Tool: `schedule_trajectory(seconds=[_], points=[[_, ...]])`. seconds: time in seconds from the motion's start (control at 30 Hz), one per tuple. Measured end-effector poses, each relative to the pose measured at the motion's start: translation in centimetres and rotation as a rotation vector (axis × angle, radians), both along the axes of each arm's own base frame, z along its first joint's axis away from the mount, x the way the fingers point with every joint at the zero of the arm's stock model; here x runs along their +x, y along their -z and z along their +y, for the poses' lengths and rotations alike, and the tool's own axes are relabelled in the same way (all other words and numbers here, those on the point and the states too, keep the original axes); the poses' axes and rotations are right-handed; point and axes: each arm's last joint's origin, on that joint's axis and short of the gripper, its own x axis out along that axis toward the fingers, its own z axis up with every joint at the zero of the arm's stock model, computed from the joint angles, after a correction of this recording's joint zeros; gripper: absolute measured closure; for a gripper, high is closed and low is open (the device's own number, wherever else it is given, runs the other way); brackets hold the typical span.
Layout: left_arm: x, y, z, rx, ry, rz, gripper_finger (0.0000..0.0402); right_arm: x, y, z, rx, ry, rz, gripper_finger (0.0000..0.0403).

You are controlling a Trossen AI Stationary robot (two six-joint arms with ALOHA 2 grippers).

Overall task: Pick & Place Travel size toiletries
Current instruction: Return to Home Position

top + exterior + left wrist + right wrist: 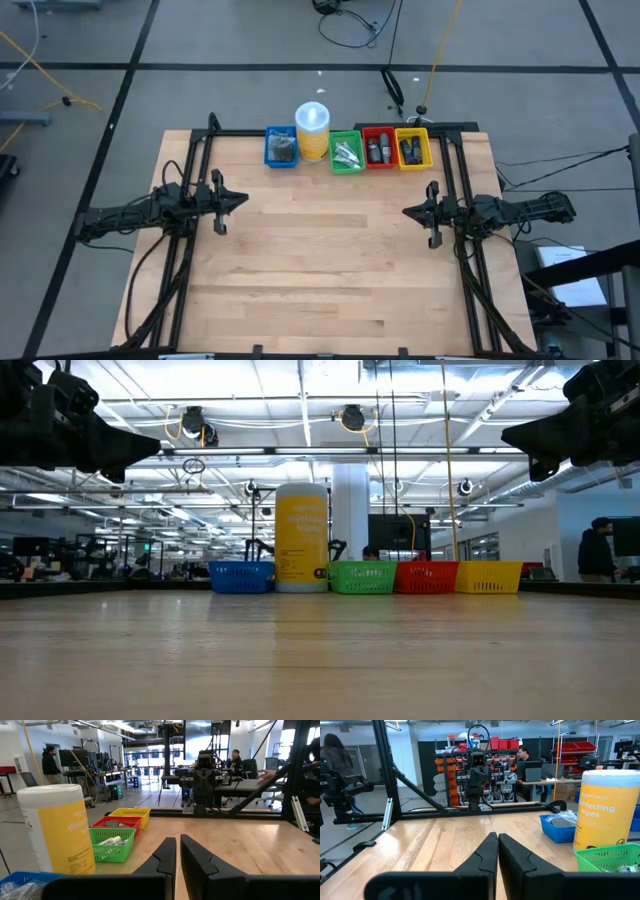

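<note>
The toiletries lie in four small bins at the table's far edge: grey discs in clear wrap in the blue bin (281,148), white-silver tubes in the green bin (346,153), dark oblong containers in the red bin (378,150) and the yellow bin (411,150). My left gripper (243,200) is shut and empty above the table's left side; it also shows in the left wrist view (177,851). My right gripper (406,212) is shut and empty above the right side; it also shows in the right wrist view (497,849). Both point toward the table's middle.
A yellow cylinder with a white lid (312,131) stands between the blue and green bins. Dark frame rails (196,170) run along the table's left, right and far sides. The wooden table top (320,260) lies bare between the arms. People stand in the room beyond.
</note>
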Motion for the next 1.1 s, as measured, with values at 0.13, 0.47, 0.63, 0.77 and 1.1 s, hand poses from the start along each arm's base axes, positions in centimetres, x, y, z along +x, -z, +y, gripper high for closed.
schedule_trajectory(seconds=[0.13,0.47,0.63,0.77,1.1], points=[[0.0,-0.01,0.0,0.0,0.0,0.0,0.0383,0.0,0.0,0.0,0.0,0.0,0.0,0.0394],[0.0,-0.01,0.0,0.0,0.0,0.0,0.0395,0.0,-0.01,0.0,0.0,0.0,-0.001,0.0394],[0.0,-0.01,0.0,0.0,0.0,0.0,0.0379,0.0,0.0,0.0,0.0,0.0,0.0,0.0394],[-0.01,-0.03,0.0,0.0,0.0,-0.001,0.0374,0.0,-0.01,0.0,0.0,0.0,-0.001,0.0394],[-0.01,-0.04,0.0,0.0,0.0,-0.001,0.0394,0.0,-0.01,0.0,0.0,0.0,-0.001,0.0394]])
